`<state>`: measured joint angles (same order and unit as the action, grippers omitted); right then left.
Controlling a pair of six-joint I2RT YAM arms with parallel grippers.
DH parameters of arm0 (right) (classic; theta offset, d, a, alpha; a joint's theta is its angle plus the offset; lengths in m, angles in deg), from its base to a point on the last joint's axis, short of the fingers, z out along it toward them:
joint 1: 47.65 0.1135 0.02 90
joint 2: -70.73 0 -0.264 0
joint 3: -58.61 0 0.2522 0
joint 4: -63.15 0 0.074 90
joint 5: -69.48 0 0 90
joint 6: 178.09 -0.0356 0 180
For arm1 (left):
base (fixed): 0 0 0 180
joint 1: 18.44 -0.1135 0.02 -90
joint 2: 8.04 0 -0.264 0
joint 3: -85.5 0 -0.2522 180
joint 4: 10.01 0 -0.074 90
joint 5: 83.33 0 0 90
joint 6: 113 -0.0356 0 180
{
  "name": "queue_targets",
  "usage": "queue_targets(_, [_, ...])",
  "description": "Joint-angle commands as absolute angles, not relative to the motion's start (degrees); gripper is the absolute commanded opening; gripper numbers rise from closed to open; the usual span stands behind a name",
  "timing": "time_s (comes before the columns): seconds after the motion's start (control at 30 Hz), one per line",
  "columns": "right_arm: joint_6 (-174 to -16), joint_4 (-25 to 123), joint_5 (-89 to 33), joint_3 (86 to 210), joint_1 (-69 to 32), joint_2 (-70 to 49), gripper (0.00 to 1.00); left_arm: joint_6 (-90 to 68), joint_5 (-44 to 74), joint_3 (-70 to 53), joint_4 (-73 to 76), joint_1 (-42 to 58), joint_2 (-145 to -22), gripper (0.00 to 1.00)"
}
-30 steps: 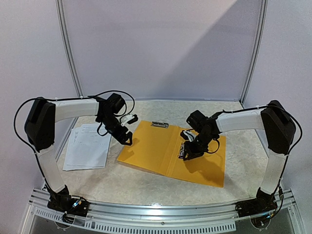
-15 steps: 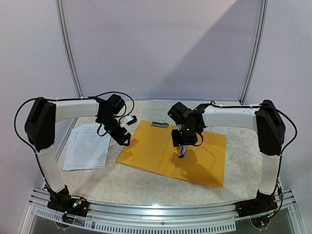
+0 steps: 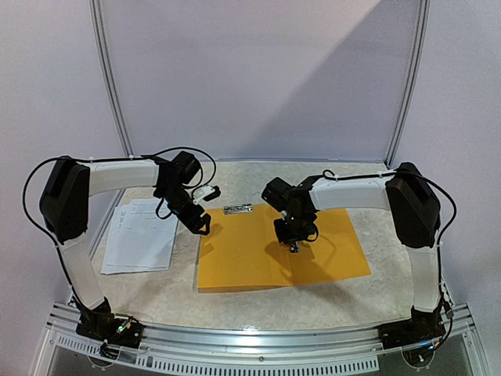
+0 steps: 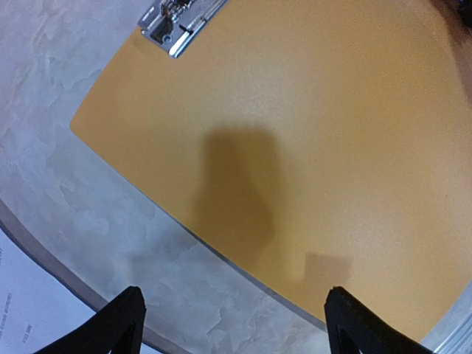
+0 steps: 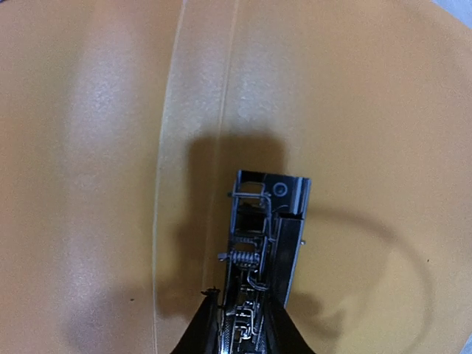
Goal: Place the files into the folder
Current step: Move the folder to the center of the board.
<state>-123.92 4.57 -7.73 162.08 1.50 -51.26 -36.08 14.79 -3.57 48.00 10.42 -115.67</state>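
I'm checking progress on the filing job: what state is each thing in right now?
folder: open, flat on the table.
files: stacked left of the folder, not yet in it.
edge clip: at the folder's far edge, holding no paper.
inner clip: lying beside the spine crease.
left gripper: open, empty.
right gripper: shut on the inner clip.

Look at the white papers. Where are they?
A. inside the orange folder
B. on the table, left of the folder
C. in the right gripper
B: the papers lie flat on the table, left of the open folder, with nothing gripping them.
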Motion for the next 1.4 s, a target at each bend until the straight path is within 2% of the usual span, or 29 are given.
queue_targets(0.0, [-121.0,5.2,-8.7,159.3,2.5,-52.4,0.2,-36.5,15.6,-3.2,48.2,10.1,-115.7,0.86])
queue_targets(0.33, [-124.1,9.6,-16.3,156.1,2.5,-49.1,0.21,-36.9,16.7,-1.6,49.0,10.9,-115.7,0.87])
queue_targets(0.57, [-125.2,8.8,-15.6,154.4,0.8,-39.9,0.32,-38.4,16.9,1.0,49.0,13.8,-117.4,0.86])
queue_targets(0.7, [-126.8,12.2,-20.7,148.3,-0.9,-35.0,0.33,-38.3,15.0,-1.6,47.4,14.3,-119.6,0.84])
queue_targets(0.87, [-132.7,24.8,-31.6,138.2,-2.3,-31.7,0.28,-37.9,14.7,-4.9,46.0,14.6,-119.6,0.83])
queue_targets(1.13, [-143.1,42.0,-38.1,125.8,-4.2,-30.0,0.2,-37.7,12.6,-7.0,43.7,15.0,-120.8,0.83])
queue_targets(1.37, [-143.7,41.9,-37.1,123.8,-4.9,-29.3,0.13,-37.8,11.5,-7.5,44.2,15.0,-122.7,0.83])
